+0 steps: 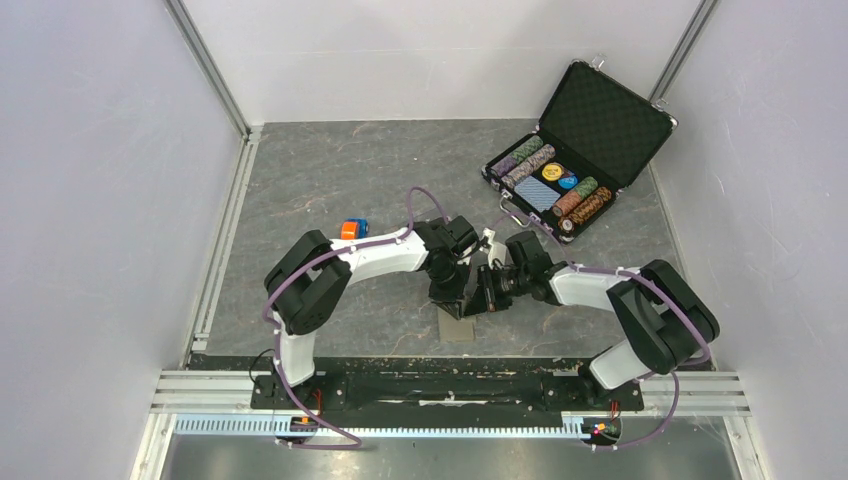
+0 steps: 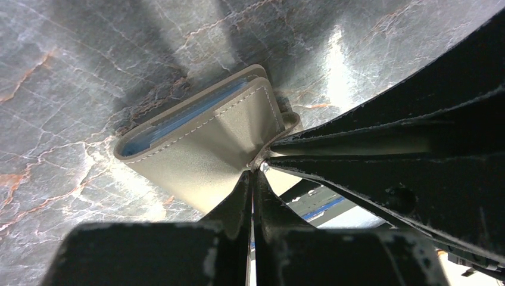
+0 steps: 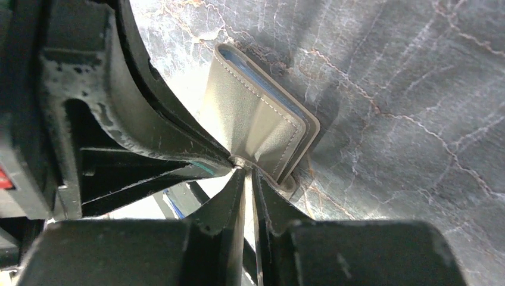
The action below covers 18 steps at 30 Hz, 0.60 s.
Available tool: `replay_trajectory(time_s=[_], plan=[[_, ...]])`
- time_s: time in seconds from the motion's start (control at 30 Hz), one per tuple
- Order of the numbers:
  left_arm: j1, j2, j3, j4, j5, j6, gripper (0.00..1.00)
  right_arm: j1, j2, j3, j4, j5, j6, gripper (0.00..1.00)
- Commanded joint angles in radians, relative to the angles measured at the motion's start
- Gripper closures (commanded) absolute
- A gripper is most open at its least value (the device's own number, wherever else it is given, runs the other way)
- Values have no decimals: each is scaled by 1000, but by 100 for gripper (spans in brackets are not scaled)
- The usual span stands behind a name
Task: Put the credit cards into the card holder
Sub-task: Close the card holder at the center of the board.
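**Finding: both claws meet on one edge of the card holder, at the near centre of the surface**

We find the card holder [image 1: 458, 327] at the near middle of the surface [image 1: 330, 170], directly between the two arms. It runs from the claw tips toward the near edge. Neither arm is nearer than the other.

The left claw [image 1: 447, 295] comes in from the left and the right claw [image 1: 487, 297] from the right. They meet tip to tip at one spot.

In the left wrist view the left claw [image 2: 253, 173] is pressed together on the holder's [image 2: 208, 149] stitched edge, by the small round snap. In the right wrist view the right claw [image 3: 243, 170] is all but closed on the same edge and appears to nip the flap of the holder [image 3: 250, 125].

The holder's leaves lie folded against each other. A blue strip shows along the open mouth on the side away from the claws. A shadow lies under the holder, and we cannot tell whether it touches the surface.

We can make out no loose credit cards in any view, nor tell whether any sit inside.

Both arms are bent inward at the elbow, with forearms converging and wrists pitched down.

In our judgement the coming move turns on that shared grip point. To part the leaves, each claw must have a leaf of its own.
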Motion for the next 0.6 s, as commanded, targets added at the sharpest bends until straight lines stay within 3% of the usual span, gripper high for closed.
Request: replay_trajectory(time_s=[0.0,0.3,0.57], plan=[[-5,62,8,-35,-114,67,98,41,53,17,-53,91,-57,89],[-5,135,-22,-32,-137,78,98,76,119,45,-230,238,-124,90],[-4,170,-63,-34,-164,80,98,94,133,38,-247,262,-122,90]])
